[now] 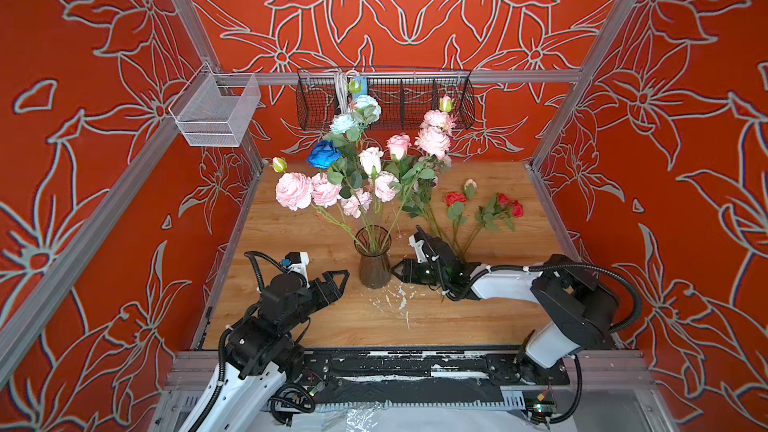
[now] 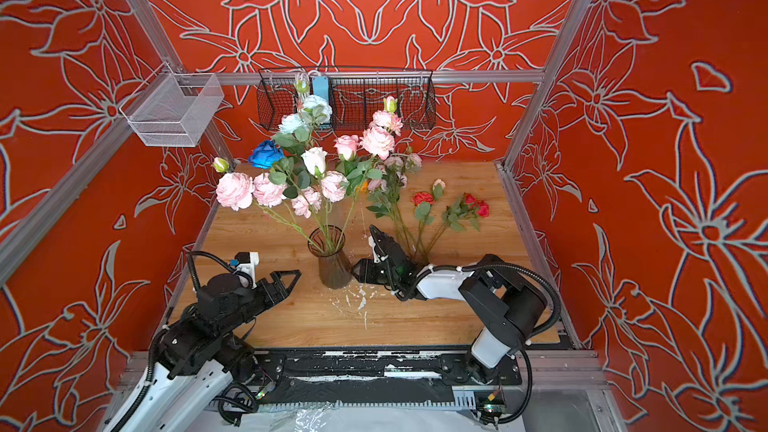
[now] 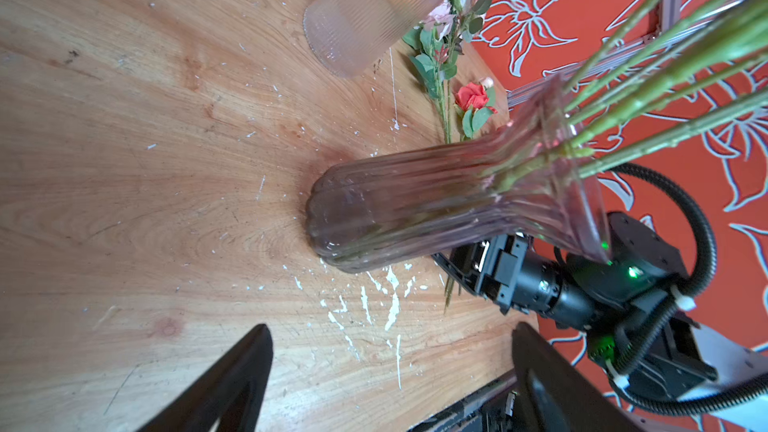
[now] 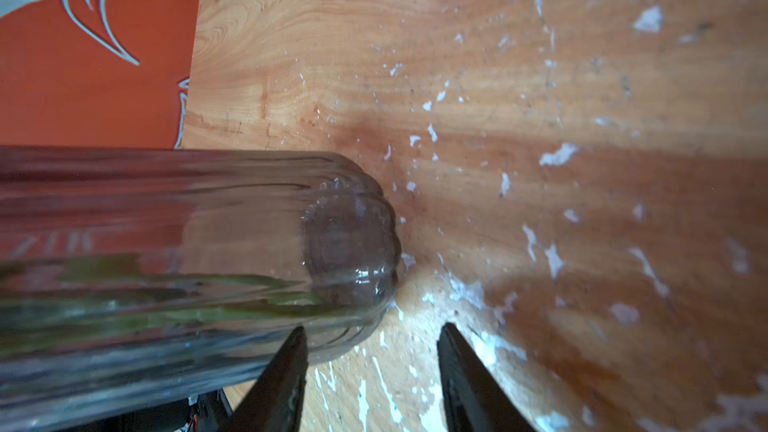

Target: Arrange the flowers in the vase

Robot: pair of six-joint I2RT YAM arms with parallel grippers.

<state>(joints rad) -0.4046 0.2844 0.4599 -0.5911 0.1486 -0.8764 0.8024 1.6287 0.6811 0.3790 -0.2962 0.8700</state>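
Observation:
A ribbed, smoky glass vase (image 1: 374, 263) (image 2: 332, 270) stands upright mid-table, holding flowers (image 1: 332, 184) in pink, white, pale blue and deep blue. More flowers lie on the table to its right: red roses (image 1: 455, 198) (image 1: 513, 207) and a pink leafy bunch (image 2: 395, 184), their stems running under the right arm. My left gripper (image 1: 343, 279) (image 3: 390, 332) is open just left of the vase (image 3: 415, 209), with only bare wood between its fingers. My right gripper (image 1: 397, 273) (image 4: 372, 334) is open at the vase's (image 4: 208, 243) right side, low by the base, holding nothing.
A black wire basket (image 1: 386, 97) hangs on the back rail and a white mesh basket (image 1: 216, 114) on the left frame. White flecks (image 1: 390, 297) mark the wood in front of the vase. A blurred, pale ribbed cylinder (image 3: 365, 14) shows in the left wrist view.

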